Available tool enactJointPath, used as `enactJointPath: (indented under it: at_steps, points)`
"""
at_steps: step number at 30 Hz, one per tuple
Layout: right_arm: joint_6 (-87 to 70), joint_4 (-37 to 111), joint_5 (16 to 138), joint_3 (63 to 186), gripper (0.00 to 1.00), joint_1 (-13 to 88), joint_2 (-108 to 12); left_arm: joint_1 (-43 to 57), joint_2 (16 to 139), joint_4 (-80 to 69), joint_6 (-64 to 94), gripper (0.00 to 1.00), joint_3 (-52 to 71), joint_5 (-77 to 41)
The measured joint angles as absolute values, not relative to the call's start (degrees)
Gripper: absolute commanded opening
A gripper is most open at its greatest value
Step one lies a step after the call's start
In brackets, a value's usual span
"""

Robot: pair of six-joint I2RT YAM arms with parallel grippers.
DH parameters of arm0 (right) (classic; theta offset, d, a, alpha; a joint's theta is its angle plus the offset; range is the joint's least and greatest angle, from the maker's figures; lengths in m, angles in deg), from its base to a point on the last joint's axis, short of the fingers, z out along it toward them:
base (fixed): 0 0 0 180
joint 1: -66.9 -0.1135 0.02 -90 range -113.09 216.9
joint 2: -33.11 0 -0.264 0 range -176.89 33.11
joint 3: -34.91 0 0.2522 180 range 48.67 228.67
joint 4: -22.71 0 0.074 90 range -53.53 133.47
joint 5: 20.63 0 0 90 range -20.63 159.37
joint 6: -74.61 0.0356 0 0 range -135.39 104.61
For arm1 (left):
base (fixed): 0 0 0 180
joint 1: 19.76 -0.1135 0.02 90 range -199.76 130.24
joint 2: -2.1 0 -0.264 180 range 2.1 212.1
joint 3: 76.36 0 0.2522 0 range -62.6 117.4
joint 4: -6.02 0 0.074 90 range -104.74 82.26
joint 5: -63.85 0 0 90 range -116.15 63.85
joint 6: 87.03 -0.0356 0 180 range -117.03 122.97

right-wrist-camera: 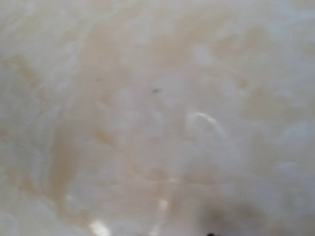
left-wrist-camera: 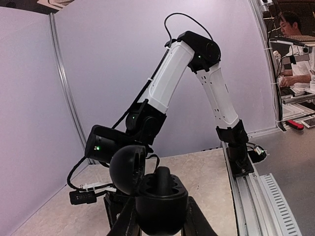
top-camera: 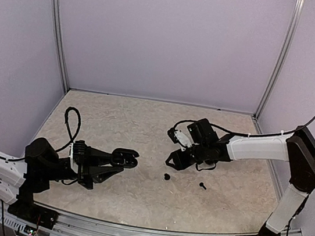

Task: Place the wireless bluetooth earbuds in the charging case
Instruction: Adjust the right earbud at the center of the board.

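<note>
1. The left end effector (top-camera: 122, 161) pinches the open charging case (left-wrist-camera: 160, 196), held above the table (top-camera: 144, 128).
2. Both earbuds (top-camera: 167, 177) lie loose near the right end effector (top-camera: 174, 160); an off-centre pinch could flick one away.
3. The right wrist view is blurred, but that end effector is partly open.

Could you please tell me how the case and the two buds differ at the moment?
The case is clamped in the left jaws; the buds lie loose on the table. The case is far bigger than either bud. The case stands open, lid tipped back; the buds are outside it. All are black.
</note>
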State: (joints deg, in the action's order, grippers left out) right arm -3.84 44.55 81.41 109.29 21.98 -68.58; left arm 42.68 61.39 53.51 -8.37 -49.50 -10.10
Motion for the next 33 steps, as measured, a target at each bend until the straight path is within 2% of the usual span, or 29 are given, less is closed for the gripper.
enactJointPath:
  at_steps: [4, 18, 33]
  points:
    - [-7.8, 46.7, 82.0, 112.2, 0.39, 23.1, -71.0, 42.7, 61.3, 53.5, -8.3, 0.01, -49.5, -10.1]
    - [-16.3, 52.7, 87.1, 117.1, 0.42, 21.9, -77.4, 42.7, 60.8, 53.5, -8.3, 0.01, -49.7, -10.1]
    - [-17.5, 60.6, 76.7, 122.3, 0.39, 19.0, -80.7, 42.7, 60.9, 53.5, -8.1, 0.01, -49.7, -10.3]
